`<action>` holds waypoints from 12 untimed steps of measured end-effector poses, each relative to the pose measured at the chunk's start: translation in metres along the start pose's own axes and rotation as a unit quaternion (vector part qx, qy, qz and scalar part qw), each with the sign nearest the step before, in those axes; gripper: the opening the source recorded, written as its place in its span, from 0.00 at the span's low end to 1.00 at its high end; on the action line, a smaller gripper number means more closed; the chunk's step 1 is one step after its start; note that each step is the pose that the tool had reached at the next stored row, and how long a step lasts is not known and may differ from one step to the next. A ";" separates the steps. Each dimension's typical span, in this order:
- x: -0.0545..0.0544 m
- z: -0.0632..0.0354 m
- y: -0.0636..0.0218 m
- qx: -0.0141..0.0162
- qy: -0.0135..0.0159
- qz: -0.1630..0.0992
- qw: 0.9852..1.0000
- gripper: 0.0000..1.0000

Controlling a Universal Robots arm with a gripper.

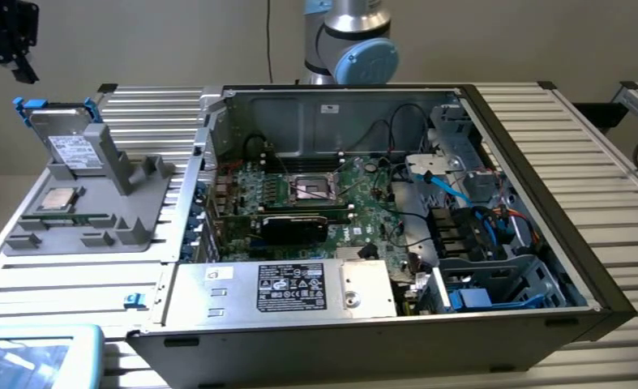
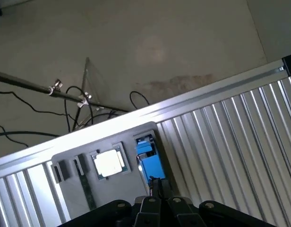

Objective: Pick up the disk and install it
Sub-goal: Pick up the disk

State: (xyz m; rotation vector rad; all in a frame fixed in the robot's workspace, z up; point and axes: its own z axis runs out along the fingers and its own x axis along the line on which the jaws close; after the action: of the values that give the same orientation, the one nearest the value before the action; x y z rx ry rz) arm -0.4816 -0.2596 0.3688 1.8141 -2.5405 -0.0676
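Gripper: the black gripper (image 1: 8,50) hangs in the air at the exterior view's left, clear of the table.
Gripper opening: shut, with nothing in it.
Disk: the flat silver-grey hard drive with a white label and bright blue plastic carrier (image 1: 66,134) stands on edge, leaning back, in a slot of the grey plastic fixture (image 1: 124,212). It is below the gripper, apart from it, and is the nearest thing to it.
Disk in wrist view: the blue carrier shows just beyond the gripper's tip.
Chip: 1 small square silver CPU chip (image 1: 57,200) lies flat on the same fixture, beside the disk and farther from the gripper.
Table: the ribbed aluminium table (image 1: 578,146) carries the fixture.
Case: the open dark computer tower (image 1: 578,279) lies on its side with its green motherboard (image 1: 330,203) exposed, well apart from the gripper.
Box: the big silver box with a black-and-white label (image 1: 297,288) sits inside the case.
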 end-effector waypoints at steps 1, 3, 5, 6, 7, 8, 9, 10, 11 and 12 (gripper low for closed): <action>0.000 0.0000 0.0000 0.000 0.000 -0.009 1.000 0.11; 0.000 0.0000 0.0000 0.000 0.002 -0.027 1.000 0.11; 0.000 0.0001 0.0001 0.001 0.003 -0.045 0.999 0.11; 0.000 0.0002 0.0000 0.002 0.004 -0.052 0.999 0.11; 0.000 0.0003 0.0000 0.003 0.005 -0.059 0.998 0.11; 0.000 0.0004 0.0000 0.005 0.006 -0.065 0.998 0.11; 0.000 0.0005 0.0000 0.006 0.008 -0.071 0.997 0.11; 0.000 0.0006 0.0001 0.007 0.009 -0.076 0.997 0.11; -0.001 0.0005 0.0002 0.007 0.009 -0.080 0.997 0.11; -0.001 0.0006 0.0002 0.007 0.009 -0.085 0.996 0.11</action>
State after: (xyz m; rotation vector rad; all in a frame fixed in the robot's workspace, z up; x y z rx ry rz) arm -0.4816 -0.2590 0.3682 2.0218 -2.3754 -0.0363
